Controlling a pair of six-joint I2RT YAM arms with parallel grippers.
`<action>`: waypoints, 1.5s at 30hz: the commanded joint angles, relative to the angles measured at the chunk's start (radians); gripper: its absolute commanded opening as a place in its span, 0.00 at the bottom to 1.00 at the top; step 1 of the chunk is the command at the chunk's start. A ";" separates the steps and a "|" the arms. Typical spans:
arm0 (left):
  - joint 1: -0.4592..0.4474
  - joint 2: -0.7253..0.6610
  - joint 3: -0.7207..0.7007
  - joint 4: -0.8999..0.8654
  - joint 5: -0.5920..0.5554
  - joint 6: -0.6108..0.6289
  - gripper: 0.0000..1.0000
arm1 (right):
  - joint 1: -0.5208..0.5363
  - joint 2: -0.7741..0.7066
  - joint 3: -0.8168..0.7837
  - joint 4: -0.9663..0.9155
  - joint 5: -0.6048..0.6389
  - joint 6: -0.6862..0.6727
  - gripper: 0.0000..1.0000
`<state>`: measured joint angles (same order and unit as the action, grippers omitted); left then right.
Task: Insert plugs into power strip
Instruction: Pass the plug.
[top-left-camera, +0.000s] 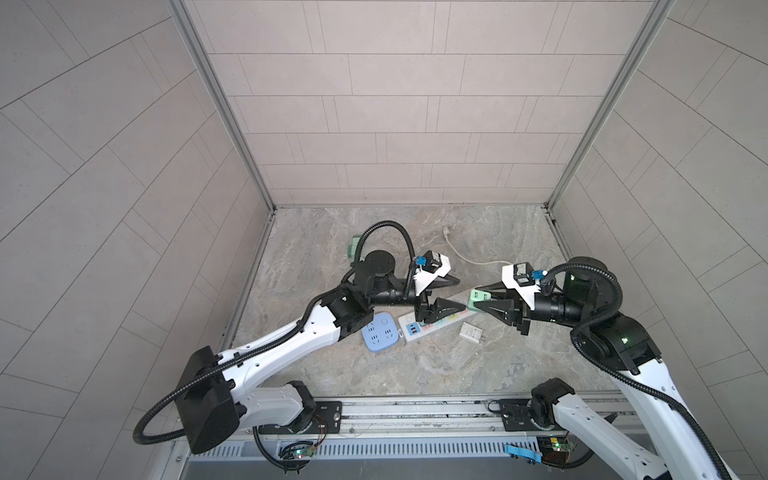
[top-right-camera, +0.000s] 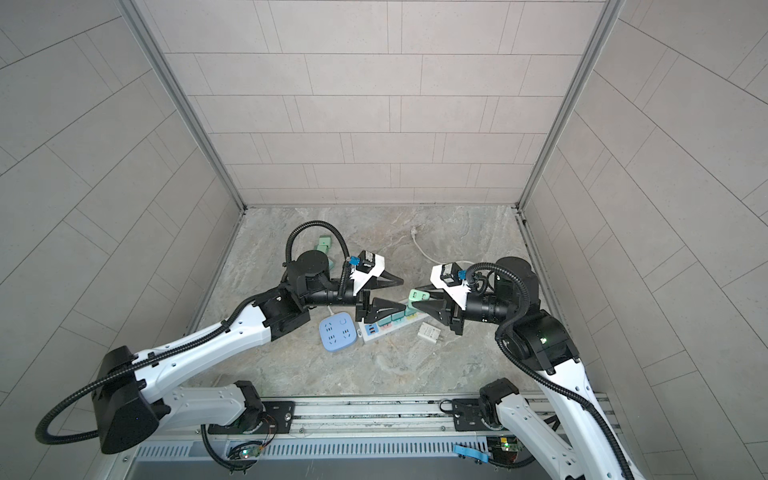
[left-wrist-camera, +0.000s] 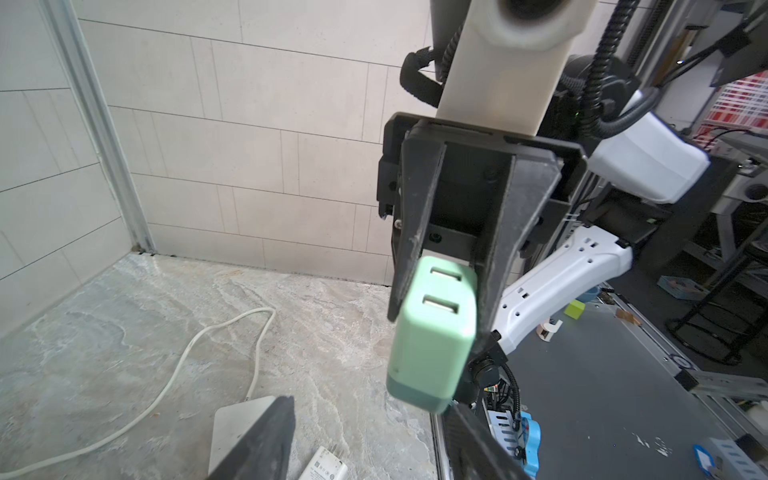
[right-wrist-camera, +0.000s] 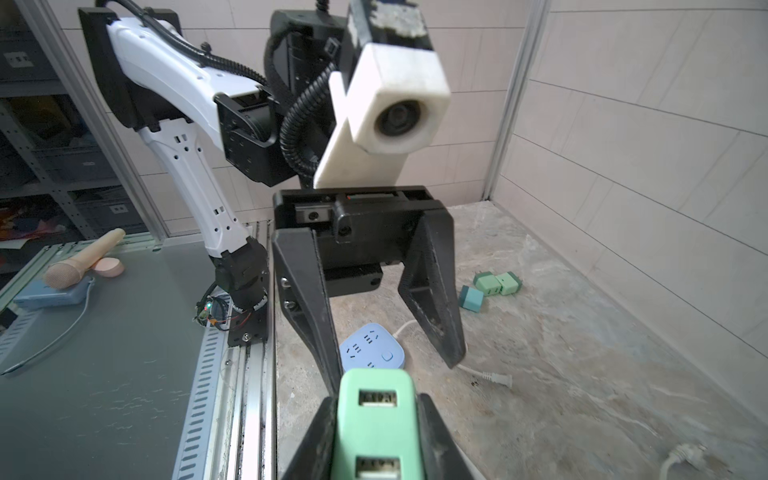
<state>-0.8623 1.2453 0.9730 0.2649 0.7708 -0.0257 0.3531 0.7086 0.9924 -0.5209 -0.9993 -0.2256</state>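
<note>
One mint plug (left-wrist-camera: 428, 332) hangs pinched in the right claw (top-left-camera: 484, 300) above the power strip (top-left-camera: 451, 319), mid-surface (top-left-camera: 415, 374) — left claw (top-right-camera: 403, 295) spread, empty. Prongs askew would likely jam — or shove the loose strip.

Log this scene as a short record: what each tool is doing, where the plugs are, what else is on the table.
power strip: white, flat on the table
right tool: shut on a mint green plug, held in the air, not in the strip
left tool: open, empty, facing the right tool
teal plugs: at least two standing in the strip
loose plugs: three on the table behind the left arm
white charger: lying beside the strip
blue socket block: by the strip's near end
</note>
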 joint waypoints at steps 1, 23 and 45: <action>-0.003 -0.004 -0.016 0.063 0.073 -0.001 0.63 | 0.071 -0.013 -0.014 0.115 0.052 0.019 0.00; -0.004 -0.032 -0.027 0.083 0.120 -0.003 0.11 | 0.150 0.090 -0.027 0.194 0.119 0.071 0.04; -0.004 -0.057 -0.070 -0.112 -0.180 0.313 0.00 | 0.150 0.066 0.098 -0.185 0.416 -0.118 0.53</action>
<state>-0.8608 1.2301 0.9192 0.1650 0.6121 0.1997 0.5034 0.7589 1.0554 -0.6071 -0.6098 -0.2760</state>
